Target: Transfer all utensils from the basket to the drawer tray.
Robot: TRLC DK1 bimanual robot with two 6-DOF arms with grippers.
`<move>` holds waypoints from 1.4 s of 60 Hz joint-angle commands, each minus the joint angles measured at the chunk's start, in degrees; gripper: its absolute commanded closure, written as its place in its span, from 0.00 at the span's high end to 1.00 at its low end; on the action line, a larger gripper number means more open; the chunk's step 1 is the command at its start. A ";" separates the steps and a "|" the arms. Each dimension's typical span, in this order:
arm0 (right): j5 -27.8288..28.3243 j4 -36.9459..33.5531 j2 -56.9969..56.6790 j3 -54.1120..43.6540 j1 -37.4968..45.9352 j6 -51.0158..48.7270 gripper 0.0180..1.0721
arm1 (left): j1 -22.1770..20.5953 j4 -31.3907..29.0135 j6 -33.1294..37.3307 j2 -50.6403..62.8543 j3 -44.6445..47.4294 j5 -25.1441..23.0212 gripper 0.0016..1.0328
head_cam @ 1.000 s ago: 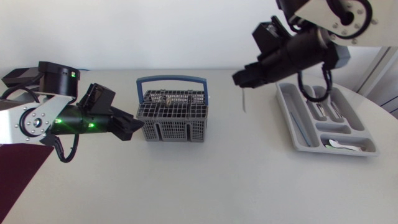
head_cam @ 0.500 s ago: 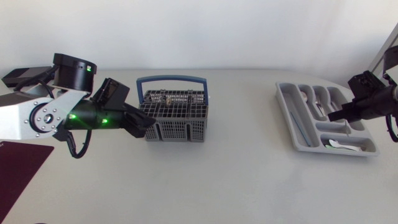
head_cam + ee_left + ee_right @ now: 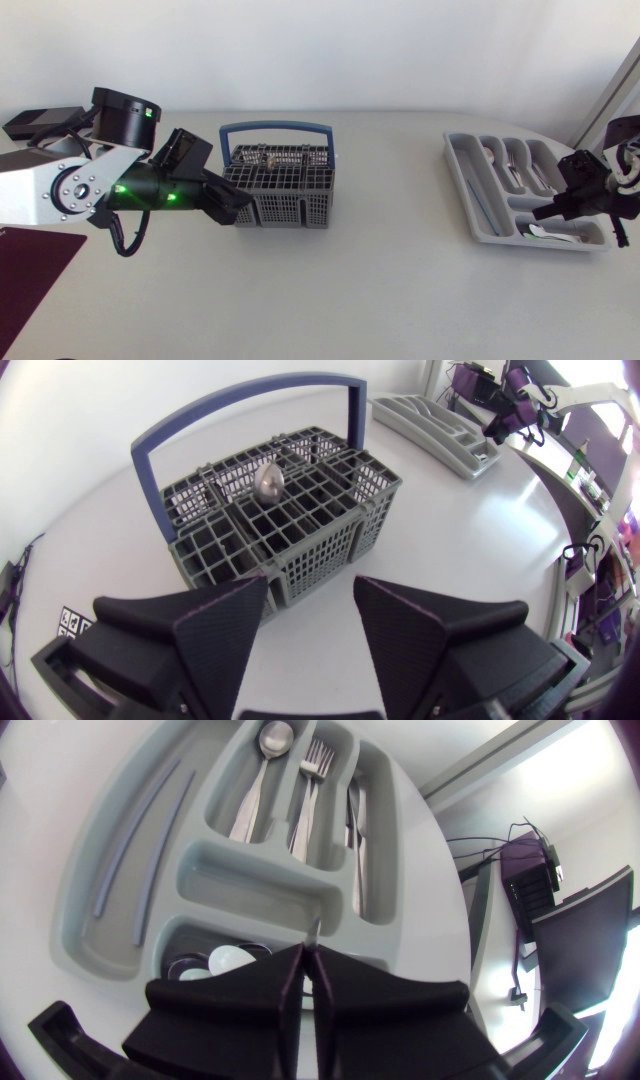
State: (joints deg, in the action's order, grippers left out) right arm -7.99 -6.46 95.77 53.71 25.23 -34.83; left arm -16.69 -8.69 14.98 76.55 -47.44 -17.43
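Note:
The grey basket [image 3: 280,190] with a blue handle stands left of the table's middle; a spoon bowl [image 3: 268,480] sticks up from its cells. My left gripper [image 3: 238,205] [image 3: 310,595] sits just short of the basket's near wall, open, with nothing between its fingers. The grey drawer tray [image 3: 478,205] lies at the right. In it are a spoon [image 3: 262,770], a fork [image 3: 310,780] and a knife [image 3: 357,820]. My right gripper [image 3: 542,213] [image 3: 305,955] hovers over the tray's front compartments, shut on a thin metal utensil [image 3: 315,930] whose tip pokes out between the fingers.
A dark maroon mat [image 3: 30,275] covers the table's front left corner. A long strip [image 3: 130,850] lies in the tray's side compartment and a white piece [image 3: 230,960] in its front one. The table's edge curves close behind the tray.
My right arm has carried the utensil from above the table's middle over to the tray and lowered it. My left gripper has edged closer to the basket.

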 commanded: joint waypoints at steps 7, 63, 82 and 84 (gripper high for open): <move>-2.29 2.24 2.50 -3.18 -0.71 -1.56 0.36 | -0.36 -0.36 -0.74 0.35 -1.69 0.38 0.59; -0.27 -17.45 -18.33 7.55 -47.56 28.33 0.87 | 0.87 0.43 -0.22 0.97 -1.87 0.38 0.59; 6.76 -12.53 -4.18 20.11 -58.81 39.05 0.86 | 3.24 3.68 0.93 2.90 -1.34 -0.94 0.59; 7.29 -11.82 -2.78 20.91 -59.42 39.75 0.86 | 3.42 3.94 1.10 3.43 -1.43 -1.47 0.59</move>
State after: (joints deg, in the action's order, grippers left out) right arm -1.58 -19.70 89.52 72.29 -32.56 1.26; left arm -14.06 -5.45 15.07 78.15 -47.64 -17.96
